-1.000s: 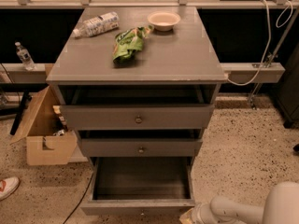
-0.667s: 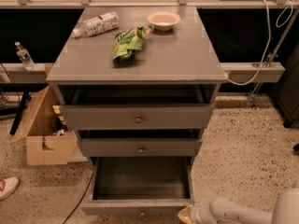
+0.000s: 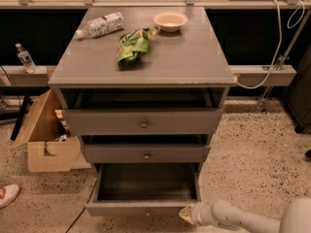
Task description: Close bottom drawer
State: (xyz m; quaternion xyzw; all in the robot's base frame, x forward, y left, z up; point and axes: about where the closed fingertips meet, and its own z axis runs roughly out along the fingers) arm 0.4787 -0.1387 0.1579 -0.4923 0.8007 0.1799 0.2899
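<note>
The bottom drawer (image 3: 146, 208) of the grey cabinet (image 3: 146, 67) stands pulled far out, its dark box empty. Its front runs along the lower edge of the camera view; I cannot make out its knob. The middle drawer (image 3: 146, 154) and the top drawer (image 3: 144, 122) above it are each pulled out a little. My gripper (image 3: 185, 213) is at the end of the white arm at the bottom right, right against the right end of the bottom drawer's front.
On the cabinet top lie a plastic bottle (image 3: 100, 25), a green chip bag (image 3: 132, 44) and a pale bowl (image 3: 170, 20). An open cardboard box (image 3: 46, 140) stands on the floor left of the cabinet. A shoe (image 3: 7, 194) shows at far left. A cable (image 3: 272, 57) hangs at the right.
My gripper and arm have shifted slightly left and up, closer against the right end of the bottom drawer's front. The drawer has moved in a little.
</note>
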